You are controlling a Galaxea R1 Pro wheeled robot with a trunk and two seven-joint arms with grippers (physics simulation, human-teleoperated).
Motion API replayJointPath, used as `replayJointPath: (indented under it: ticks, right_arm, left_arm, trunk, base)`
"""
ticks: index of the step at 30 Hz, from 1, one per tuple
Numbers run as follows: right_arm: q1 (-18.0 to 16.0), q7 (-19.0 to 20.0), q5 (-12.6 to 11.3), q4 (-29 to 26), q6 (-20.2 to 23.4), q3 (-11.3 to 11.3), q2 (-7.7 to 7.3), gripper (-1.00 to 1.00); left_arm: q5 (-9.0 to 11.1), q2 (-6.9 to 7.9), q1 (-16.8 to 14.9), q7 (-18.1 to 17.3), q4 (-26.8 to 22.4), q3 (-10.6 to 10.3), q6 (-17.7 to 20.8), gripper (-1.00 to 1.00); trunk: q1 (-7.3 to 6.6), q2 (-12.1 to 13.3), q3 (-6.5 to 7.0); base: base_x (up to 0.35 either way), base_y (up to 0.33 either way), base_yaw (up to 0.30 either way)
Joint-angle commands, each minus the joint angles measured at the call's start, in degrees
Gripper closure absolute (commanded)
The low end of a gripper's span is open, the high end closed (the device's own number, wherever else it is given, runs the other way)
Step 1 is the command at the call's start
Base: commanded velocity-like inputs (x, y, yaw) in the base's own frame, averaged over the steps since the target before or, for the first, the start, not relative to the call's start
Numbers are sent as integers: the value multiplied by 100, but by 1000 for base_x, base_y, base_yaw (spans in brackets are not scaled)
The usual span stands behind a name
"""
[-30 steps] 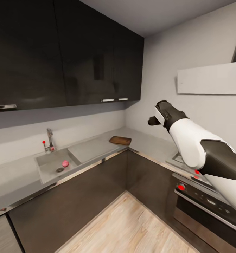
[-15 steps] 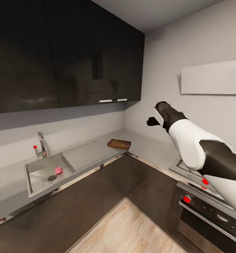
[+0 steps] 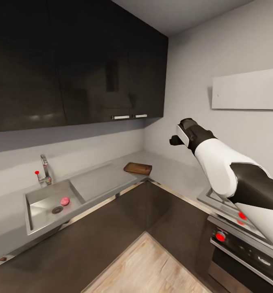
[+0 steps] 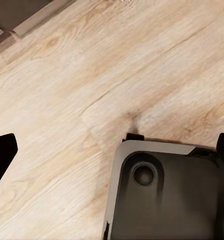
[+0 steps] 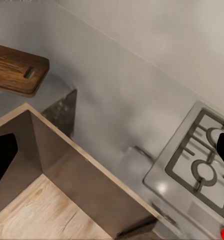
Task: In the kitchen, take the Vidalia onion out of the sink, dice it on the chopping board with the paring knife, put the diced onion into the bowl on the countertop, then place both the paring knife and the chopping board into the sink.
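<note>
Lying in sink (image 3: 34, 217) far left of raised right gripper (image 3: 176, 140), Vidalia onion (image 3: 65, 201); fingers wide apart, holding nothing.

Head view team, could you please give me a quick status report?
Right gripper raised over the countertop, empty, jaws apart. Vidalia onion in the sink beside the drain. Chopping board bare at the corner. Nothing blocking the sink.

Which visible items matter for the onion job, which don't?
Job: Vidalia onion in the sink; chopping board on the countertop.
Bystanders: hob, oven knobs, wall cabinets, wooden floor.
</note>
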Motion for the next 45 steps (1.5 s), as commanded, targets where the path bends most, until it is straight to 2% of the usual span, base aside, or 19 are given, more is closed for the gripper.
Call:
replayJointPath:
  ticks: [1, 5, 9, 14, 19, 21, 25, 27, 31, 45]
  right_arm:
    - [-1, -2, 52, -6, 25, -48, 9, -100]
    - [-1, -8, 59, -6, 36, -48, 19, -100]
    - [2, -25, 74, -6, 112, -47, 235, -100]
    - [1, -28, 78, -6, 311, -47, 357, -100]
    - [3, -25, 77, -6, 398, -51, 344, -100]
    - [5, -20, 73, -6, 414, -50, 293, -100]
    - [6, 314, 73, 11, 431, -44, 250, -100]
    - [6, 590, 79, 168, 430, -41, 246, -100]
    - [7, 816, 93, 434, 421, -37, 233, -100]
    - [7, 885, 96, 611, 410, -30, 242, -100]
  left_arm:
    - [14, -1, 2, 3, 14, 8, -12, -100]
    - [14, -15, 2, 10, 59, 3, -12, -100]
    - [14, -27, 2, 9, 263, 1, -11, -100]
    - [14, -29, 2, 1, 323, -9, -15, -100]
    - [14, -29, 2, -2, 423, -13, -19, -100]
    - [14, -27, 2, -2, 484, -10, -20, -100]
    - [14, -29, 2, -2, 521, -8, -13, -100]
    - [14, -29, 2, -2, 526, -8, -12, -100]
    - [14, -25, 2, -2, 565, -8, -12, -100]
    - [14, -25, 2, 6, 674, -8, -11, -100]
  trunk:
    - [5, -2, -1]
    - [5, -2, -1]
    - [5, -2, -1]
    - [5, -2, -1]
    - [5, -2, -1]
    - [5, -2, -1]
    - [5, -2, -1]
    - [5, -2, -1]
    - [5, -2, -1]
    - [5, -2, -1]
  base:
    - [294, 0, 0]
    - [309, -39, 0]
    - [318, -91, 0]
    - [311, -97, 0]
    - [130, -44, 0]
    - [33, -11, 0]
    - [50, -2, 0]
    - [194, -1, 0]
    - [272, 0, 0]
    - [312, -12, 0]
